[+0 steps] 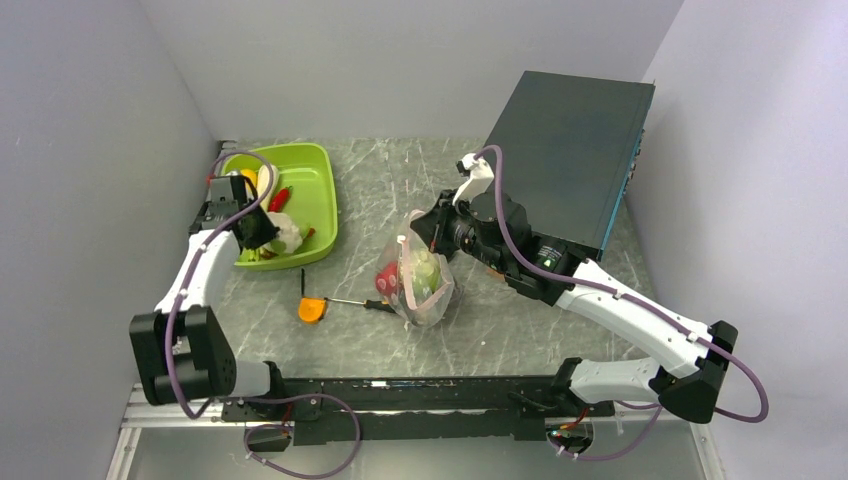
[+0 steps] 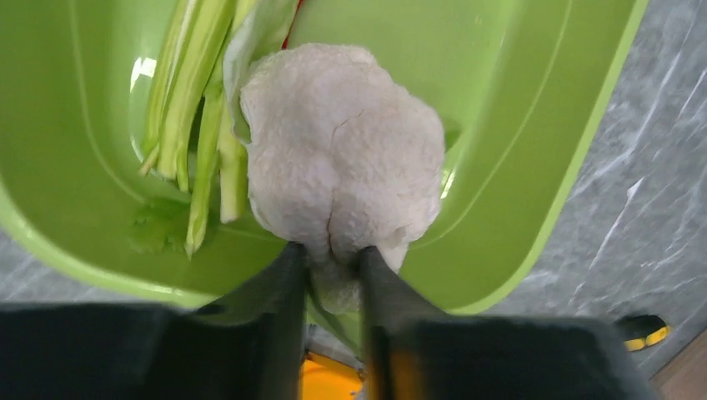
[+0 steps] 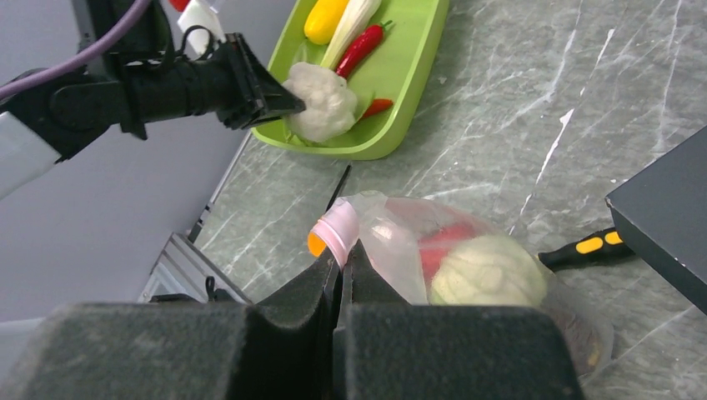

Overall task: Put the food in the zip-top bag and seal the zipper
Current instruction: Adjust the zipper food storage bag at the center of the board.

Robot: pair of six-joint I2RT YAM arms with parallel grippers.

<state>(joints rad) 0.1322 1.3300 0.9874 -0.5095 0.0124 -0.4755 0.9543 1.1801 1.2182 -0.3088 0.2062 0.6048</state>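
Note:
My left gripper (image 2: pixel 331 254) is shut on the white cauliflower (image 2: pixel 342 154) and holds it over the lime-green tray (image 2: pixel 517 167); both also show in the top view, the gripper (image 1: pixel 268 232) and the cauliflower (image 1: pixel 287 234). My right gripper (image 3: pixel 343 250) is shut on the pink zipper strip (image 3: pixel 338 229) of the clear zip-top bag (image 3: pixel 392 242), holding its mouth up. Inside the bag lie a light-green leafy head (image 3: pixel 488 271) and a red piece (image 3: pixel 442 242). In the top view the bag (image 1: pixel 422 275) stands mid-table under the right gripper (image 1: pixel 418 235).
The tray (image 1: pixel 318 170) holds red chili peppers (image 3: pixel 360 48), a yellow piece (image 3: pixel 323 17) and green stalks (image 2: pixel 196 108). An orange tape measure (image 1: pixel 312 310) and a screwdriver (image 1: pixel 360 303) lie left of the bag. A large black box (image 1: pixel 570 150) stands at the back right.

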